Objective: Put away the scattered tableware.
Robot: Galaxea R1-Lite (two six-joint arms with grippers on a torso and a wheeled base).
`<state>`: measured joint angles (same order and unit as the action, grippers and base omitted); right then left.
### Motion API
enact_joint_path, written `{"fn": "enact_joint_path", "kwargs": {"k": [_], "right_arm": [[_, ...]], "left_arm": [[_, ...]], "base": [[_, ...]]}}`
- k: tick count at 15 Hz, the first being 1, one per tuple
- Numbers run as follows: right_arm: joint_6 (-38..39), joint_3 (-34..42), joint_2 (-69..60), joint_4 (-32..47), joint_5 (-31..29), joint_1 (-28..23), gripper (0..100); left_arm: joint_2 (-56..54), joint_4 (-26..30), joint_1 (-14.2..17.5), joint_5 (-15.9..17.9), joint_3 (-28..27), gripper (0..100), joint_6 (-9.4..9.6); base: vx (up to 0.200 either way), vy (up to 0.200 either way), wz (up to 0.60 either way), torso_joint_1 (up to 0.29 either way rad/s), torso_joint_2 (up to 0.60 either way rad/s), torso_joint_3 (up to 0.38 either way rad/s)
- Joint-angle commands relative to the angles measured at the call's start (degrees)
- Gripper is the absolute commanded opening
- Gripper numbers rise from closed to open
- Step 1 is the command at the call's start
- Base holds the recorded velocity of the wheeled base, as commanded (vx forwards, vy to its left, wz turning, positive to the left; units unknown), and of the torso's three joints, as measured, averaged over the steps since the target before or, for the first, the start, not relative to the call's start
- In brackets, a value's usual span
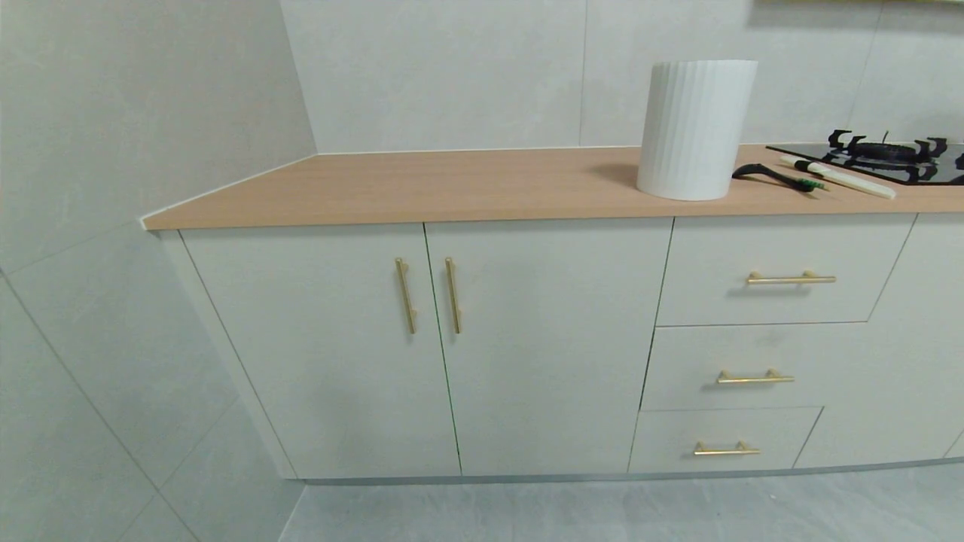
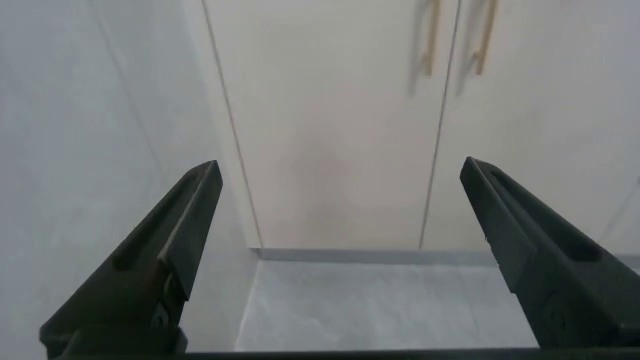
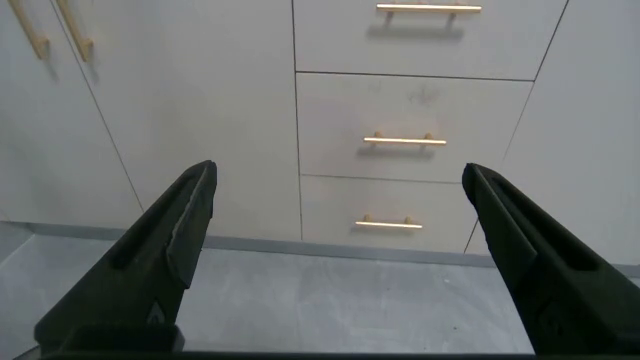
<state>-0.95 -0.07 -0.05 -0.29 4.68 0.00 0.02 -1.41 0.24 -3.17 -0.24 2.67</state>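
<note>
The black spoon [image 1: 776, 178] and white stick [image 1: 843, 179] lie on the counter [image 1: 452, 184], just beside the tall white pot [image 1: 697, 128] (probably their home). The left claw [image 2: 340, 262] and right claw [image 3: 340, 262] hang low, spread wide, holding nothing.

Pale tiled walls [image 1: 437, 68], grey floor [image 1: 602, 512], cream cabinets [image 1: 316, 346].

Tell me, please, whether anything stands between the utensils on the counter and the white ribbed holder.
Nothing visible does: the black utensil and the pale utensil lie on the counter right beside the white ribbed holder.
</note>
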Motion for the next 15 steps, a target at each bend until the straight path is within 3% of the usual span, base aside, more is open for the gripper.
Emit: {"fn": "enact_joint_path", "kwargs": {"k": [1, 4, 8, 10, 12, 15], "right_arm": [[0.1, 0.1, 0.1, 0.2, 0.0, 0.0, 100], [-0.2, 0.1, 0.1, 0.2, 0.0, 0.0, 100], [0.0, 0.1, 0.0, 0.2, 0.0, 0.0, 100], [0.1, 0.1, 0.1, 0.2, -0.1, 0.0, 100], [0.1, 0.1, 0.1, 0.2, -0.2, 0.0, 100], [0.0, 0.1, 0.3, 0.2, -0.1, 0.1, 100]], "left_arm": [[0.0, 1.7, 0.0, 1.6, 0.2, 100, 0.41], [0.1, 1.8, -0.2, 1.8, 0.2, 100, -0.91], [0.0, 1.7, -0.1, 2.1, 0.2, 100, -0.21], [0.0, 1.7, -0.2, 2.1, 0.2, 100, -0.91], [0.0, 1.6, -0.1, 1.9, 0.2, 100, -2.93], [0.0, 1.6, -0.1, 1.9, 0.2, 100, -2.93]], "base": [[0.000, 0.000, 0.00, 0.000, 0.00, 0.000], [0.000, 0.000, 0.00, 0.000, 0.00, 0.000], [0.000, 0.000, 0.00, 0.000, 0.00, 0.000], [0.000, 0.000, 0.00, 0.000, 0.00, 0.000], [0.000, 0.000, 0.00, 0.000, 0.00, 0.000], [0.000, 0.000, 0.00, 0.000, 0.00, 0.000]]}}
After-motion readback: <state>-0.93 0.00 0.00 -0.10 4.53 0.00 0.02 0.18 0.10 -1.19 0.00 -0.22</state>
